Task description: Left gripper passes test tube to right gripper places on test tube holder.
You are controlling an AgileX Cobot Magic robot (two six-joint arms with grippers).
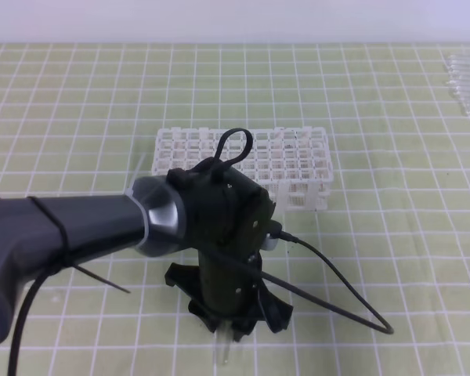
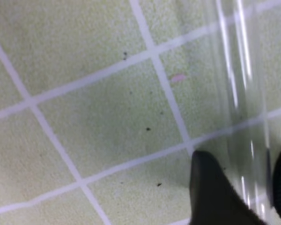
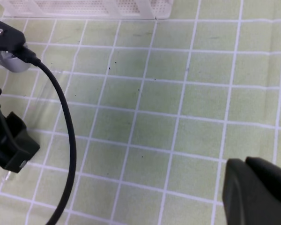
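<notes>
Green gridded mat point(image 1: 392, 117) | test tube point(image 2: 246, 93) clear, slim | left tool point(image 2: 241, 192) jaws straddling it, grip unclear | right tool point(image 3: 257, 192) closed, empty

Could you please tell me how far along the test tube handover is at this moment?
Early. Nothing is finished: the rack looks empty. In hand: the left pincer is down at the mat with the test tube between its fingers, grip unconfirmed. Left: lifting, passing to the shut right pincer, then racking.

The left arm point(image 1: 70, 223) and its trailing black cable point(image 1: 329, 278) block the mat's point(image 1: 407, 188) near-left; right half lies open beside the rack point(image 1: 243, 160).
</notes>
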